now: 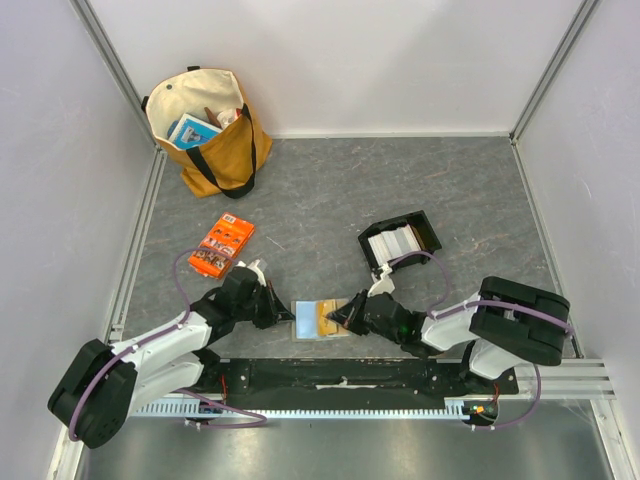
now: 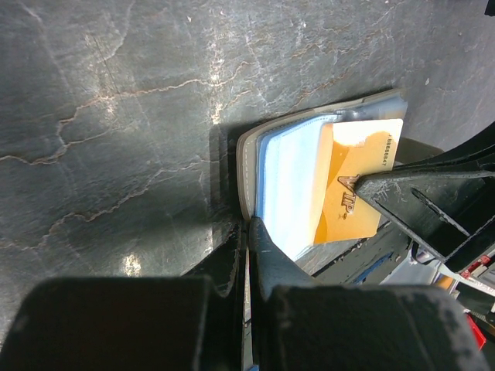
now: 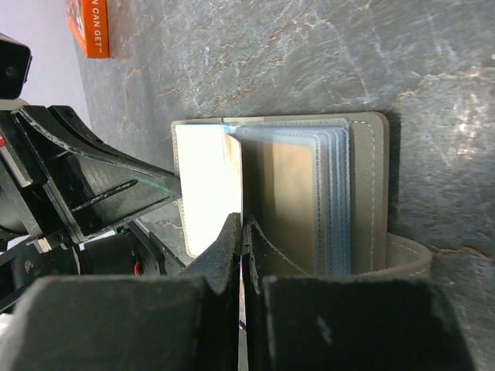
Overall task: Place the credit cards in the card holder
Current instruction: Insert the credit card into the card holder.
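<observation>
One card holder (image 1: 320,320), lying open on the table between the two arms, close to their bases. One tan card (image 2: 363,151) visible on it, partly under the clear sleeves. Sleeve count unreadable.

Two grippers, both clenched. Left gripper (image 1: 278,308) has its tips at the holder's left edge. Right gripper (image 1: 347,318) has its tips at the sleeve pages from the right. Can't tell whether either is actually pinching anything.

The rest of the credit cards (image 1: 393,243) are one pale stack in the one black tray (image 1: 415,218), behind the right gripper; number not countable.

Also: one orange packet (image 1: 222,246) and one tote bag (image 1: 230,150), far left.
</observation>
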